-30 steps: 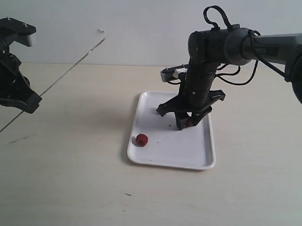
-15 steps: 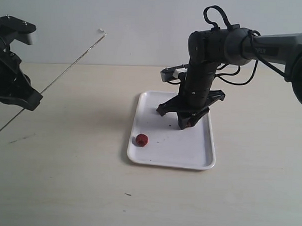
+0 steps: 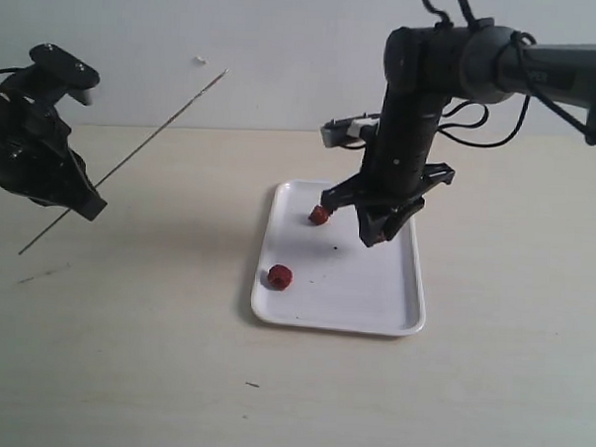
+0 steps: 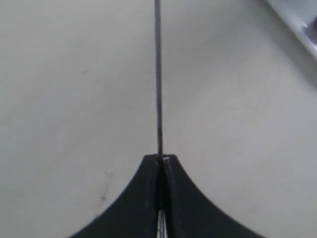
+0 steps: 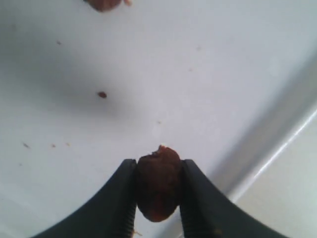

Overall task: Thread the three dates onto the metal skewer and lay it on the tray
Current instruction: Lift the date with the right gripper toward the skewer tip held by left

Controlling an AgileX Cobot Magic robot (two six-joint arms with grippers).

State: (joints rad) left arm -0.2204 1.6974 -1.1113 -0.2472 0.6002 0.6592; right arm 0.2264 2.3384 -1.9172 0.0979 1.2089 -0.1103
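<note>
My left tool (image 3: 89,206) is shut tight on the metal skewer (image 3: 148,140), gripping it near its lower end. The rod slants up and away over the table (image 3: 124,355), well to the left of the tray (image 3: 374,296). In the left wrist view the two fingers (image 4: 143,198) are pressed together, and the skewer runs straight out from between them.

My right tool (image 3: 377,237) hangs over the far half of the tray with its fingertips pointing down. The right wrist view shows it clamped on the held date (image 5: 157,186), a dark red-brown wrinkled lump squeezed between the two pads. Below it is the white tray floor, with the raised rim close by on one side. From the exterior view I can make out only a small bit of this date at the tool's tip.

The tray itself carries two more dates. The front date (image 3: 280,276) lies near the front left corner, just inside the rim. The back date (image 3: 319,216) sits near the far left side, just beside the right tool's body. A few tiny dark specks dot the white floor between them.
</note>
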